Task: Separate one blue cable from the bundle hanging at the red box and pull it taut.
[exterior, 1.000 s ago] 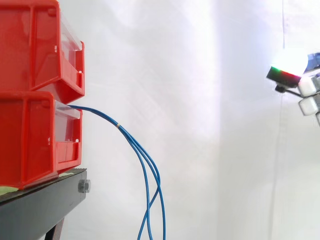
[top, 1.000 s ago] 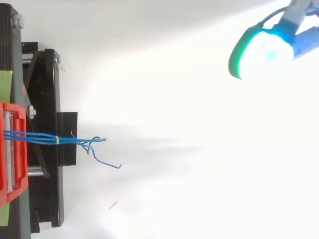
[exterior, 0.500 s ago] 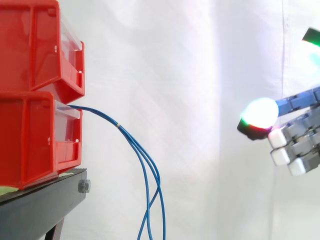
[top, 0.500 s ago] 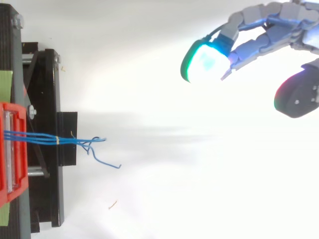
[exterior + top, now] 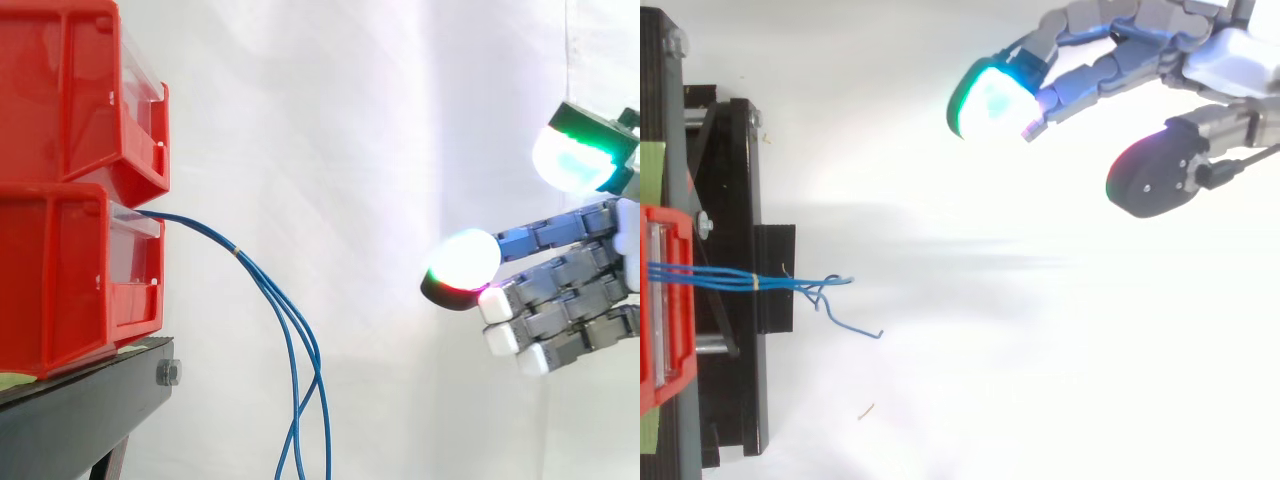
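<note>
A bundle of thin blue cables (image 5: 285,320) comes out of the lower red bin (image 5: 80,270), arcs right and hangs down below the frame; a small band ties it near the bin. From above the blue cables (image 5: 750,279) run right off the red bin (image 5: 665,300) and end in loose curls. My hand (image 5: 570,290) reaches in from the right, open, fingers stretched toward the bundle with glowing pads, thumb raised above them. In the top view the hand (image 5: 1140,40) is at the upper right, well away from the cables. It holds nothing.
An upper red bin (image 5: 85,95) is stacked on the lower one. Both rest on a black stand (image 5: 85,410) whose frame (image 5: 735,280) juts out under the cables. A white curtain backs the scene.
The hand has moved left toward the bundle and clearly lower, bringing more of its fingers and thumb into both views. The cables hang as before.
</note>
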Robot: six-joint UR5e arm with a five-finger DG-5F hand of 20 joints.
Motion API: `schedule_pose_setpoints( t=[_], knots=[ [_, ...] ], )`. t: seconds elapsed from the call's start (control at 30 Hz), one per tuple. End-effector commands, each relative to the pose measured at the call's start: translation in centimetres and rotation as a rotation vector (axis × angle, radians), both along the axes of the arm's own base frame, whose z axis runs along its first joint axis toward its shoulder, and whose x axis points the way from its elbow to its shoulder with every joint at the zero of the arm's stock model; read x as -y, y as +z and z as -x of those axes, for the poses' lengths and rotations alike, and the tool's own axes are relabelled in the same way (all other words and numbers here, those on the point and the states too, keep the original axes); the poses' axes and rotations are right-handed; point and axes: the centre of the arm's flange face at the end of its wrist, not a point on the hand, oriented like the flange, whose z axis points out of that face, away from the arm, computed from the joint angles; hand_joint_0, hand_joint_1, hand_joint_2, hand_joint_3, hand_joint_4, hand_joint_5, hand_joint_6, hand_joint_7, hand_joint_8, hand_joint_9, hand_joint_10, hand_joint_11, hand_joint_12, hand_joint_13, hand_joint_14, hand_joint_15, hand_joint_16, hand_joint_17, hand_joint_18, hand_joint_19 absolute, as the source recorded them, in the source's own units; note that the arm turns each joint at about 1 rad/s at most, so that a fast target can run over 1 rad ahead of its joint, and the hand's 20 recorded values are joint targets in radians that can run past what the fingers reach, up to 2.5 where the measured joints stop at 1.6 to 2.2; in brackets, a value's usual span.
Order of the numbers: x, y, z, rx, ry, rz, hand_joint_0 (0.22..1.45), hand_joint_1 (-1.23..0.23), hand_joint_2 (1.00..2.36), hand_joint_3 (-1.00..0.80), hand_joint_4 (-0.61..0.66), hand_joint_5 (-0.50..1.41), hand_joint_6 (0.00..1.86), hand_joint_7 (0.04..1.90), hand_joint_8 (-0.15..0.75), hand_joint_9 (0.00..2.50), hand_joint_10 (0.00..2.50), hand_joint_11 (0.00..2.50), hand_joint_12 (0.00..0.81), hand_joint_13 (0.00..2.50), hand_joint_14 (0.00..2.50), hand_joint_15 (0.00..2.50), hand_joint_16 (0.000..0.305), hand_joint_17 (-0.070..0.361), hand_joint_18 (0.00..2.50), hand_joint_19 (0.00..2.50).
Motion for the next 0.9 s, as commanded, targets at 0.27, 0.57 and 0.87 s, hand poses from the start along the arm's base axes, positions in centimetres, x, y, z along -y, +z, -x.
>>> schedule_pose_setpoints(
  t=[0.27,0.57,0.87],
  knots=[
    [-0.4,-2.2,-2.9,-0.018,0.008,0.010,0.52,-0.67,1.00,-0.50,0.21,-0.18,0.50,0.85,0.252,0.71,0.01,0.36,0.311,0.71,0.01,0.31,0.049,0.109,0.58,0.31],
    [-0.5,-3.7,-4.4,0.007,0.011,0.012,0.52,-0.66,1.00,-0.50,0.21,-0.18,0.50,0.85,0.255,0.71,0.01,0.36,0.311,0.71,0.01,0.31,0.048,0.109,0.59,0.31],
    [-0.6,-6.1,-5.8,-0.009,0.020,0.006,0.52,-0.66,1.00,-0.50,0.21,-0.18,0.50,0.85,0.255,0.72,0.01,0.36,0.310,0.72,0.01,0.32,0.048,0.108,0.59,0.32]
  ],
)
